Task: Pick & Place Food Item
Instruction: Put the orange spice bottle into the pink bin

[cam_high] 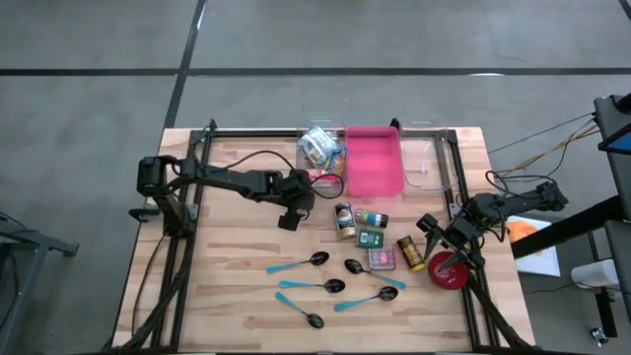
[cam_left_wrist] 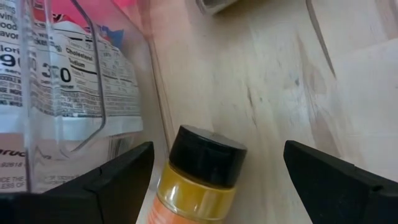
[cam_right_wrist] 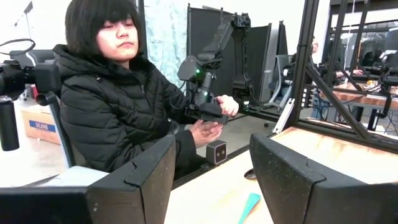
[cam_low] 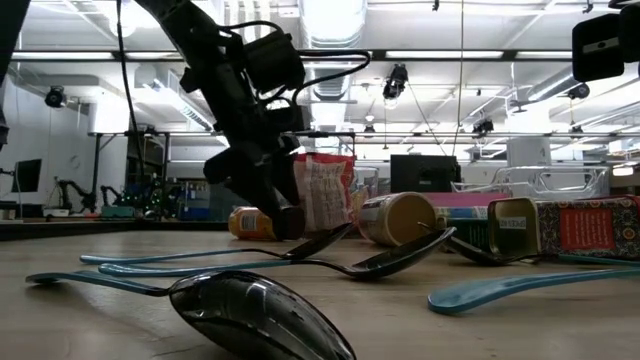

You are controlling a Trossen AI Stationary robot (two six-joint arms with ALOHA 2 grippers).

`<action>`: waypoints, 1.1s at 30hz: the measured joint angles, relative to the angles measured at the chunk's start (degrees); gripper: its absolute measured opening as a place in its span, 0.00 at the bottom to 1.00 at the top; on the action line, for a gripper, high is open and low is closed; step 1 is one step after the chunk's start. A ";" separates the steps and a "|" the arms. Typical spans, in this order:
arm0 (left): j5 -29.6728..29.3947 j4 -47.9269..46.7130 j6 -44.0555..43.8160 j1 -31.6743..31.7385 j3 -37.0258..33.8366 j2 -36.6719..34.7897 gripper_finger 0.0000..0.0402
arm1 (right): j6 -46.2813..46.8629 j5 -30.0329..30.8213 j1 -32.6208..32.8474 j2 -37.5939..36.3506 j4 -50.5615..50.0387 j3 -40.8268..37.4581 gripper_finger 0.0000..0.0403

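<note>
Yellow spice jar [cam_left_wrist: 200, 177], black cap, lying between spread left gripper [cam_left_wrist: 214, 180] fingers

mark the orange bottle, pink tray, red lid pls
orange bottle [cam_left_wrist: 207, 154]: left wrist view, on its black cap.
pink tray [cam_high: 374, 163]: high view, on its bare floor.
red lid [cam_high: 450, 273]: high view, on its flat face.
</note>
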 joint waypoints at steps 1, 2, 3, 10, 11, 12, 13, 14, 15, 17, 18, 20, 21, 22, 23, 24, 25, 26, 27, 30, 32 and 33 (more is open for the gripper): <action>-0.09 0.11 -0.02 0.00 0.00 0.24 0.89 | 0.02 0.00 -0.01 0.00 0.00 0.00 0.51; -0.15 0.25 -0.02 0.00 0.00 0.31 0.89 | 0.10 0.00 0.00 0.00 0.00 0.00 0.51; -0.13 0.26 -0.08 0.00 0.02 0.32 0.89 | 0.08 0.00 0.00 0.00 0.00 0.00 0.51; -0.10 0.24 -0.52 -0.25 -0.12 -0.52 0.88 | 0.01 0.00 0.00 0.02 -0.02 0.00 0.51; -0.40 0.24 -0.59 -0.44 -0.18 -0.98 0.88 | 0.04 0.00 -0.01 0.02 0.00 0.00 0.51; -0.80 -0.04 -0.85 -0.67 -0.26 -1.50 0.88 | 0.10 0.00 0.00 0.02 0.00 0.00 0.51; -1.51 -0.37 -1.12 -0.97 -0.34 -2.01 0.88 | 0.07 0.00 0.00 0.02 -0.02 0.00 0.51; -2.51 -0.26 -1.19 -1.26 -0.35 -2.75 0.88 | 0.01 0.00 -0.02 0.00 -0.02 0.00 0.51; -3.07 -0.06 -1.37 -1.53 -0.35 -3.44 0.88 | -0.01 0.00 -0.01 0.00 -0.02 0.00 0.51; -4.34 0.05 -2.46 -2.16 -0.34 -4.67 0.88 | -0.01 0.00 -0.02 0.02 -0.01 0.00 0.51; -4.61 0.10 -2.98 -2.51 -0.33 -5.02 0.88 | -0.01 0.00 -0.02 0.02 -0.01 0.00 0.51; -5.77 0.11 -3.98 -3.32 -0.33 -5.31 0.88 | -0.01 0.00 -0.02 0.02 -0.02 0.00 0.51; -6.28 -0.02 -4.55 -3.73 -0.33 -5.45 0.88 | -0.01 0.00 -0.02 0.02 0.00 0.00 0.51; -7.00 -0.28 -5.26 -4.12 -0.33 -5.54 0.88 | -0.01 0.00 -0.02 0.02 0.00 0.00 0.51; -7.55 -0.51 -6.47 -4.48 -0.33 -5.54 0.88 | 0.04 0.01 -0.02 0.02 0.00 0.00 0.51; -7.99 -0.91 -7.92 -4.78 -0.33 -5.53 0.88 | 0.06 0.00 -0.02 0.02 0.00 0.00 0.51; -8.40 -1.15 -9.68 -5.06 -0.50 -5.47 0.88 | 0.02 0.00 -0.02 0.02 -0.01 0.00 0.51; -8.84 -1.10 -11.80 -5.31 -0.90 -5.47 0.88 | 0.00 0.00 -0.02 0.02 0.00 0.00 0.51; -9.58 -1.14 -14.27 -5.57 -1.31 -5.47 0.88 | 0.02 0.01 -0.02 0.02 0.00 0.00 0.51; -13.33 -0.67 -20.67 -6.56 -2.81 -5.47 0.88 | 0.01 0.00 -0.02 0.04 0.00 0.00 0.51; -15.23 1.18 -21.83 -7.23 -4.28 -5.47 0.88 | 0.03 0.00 -0.02 0.02 0.00 0.00 0.51; -15.61 2.39 -22.10 -7.45 -5.08 -5.47 0.88 | 0.09 0.00 -0.02 0.02 0.00 0.00 0.51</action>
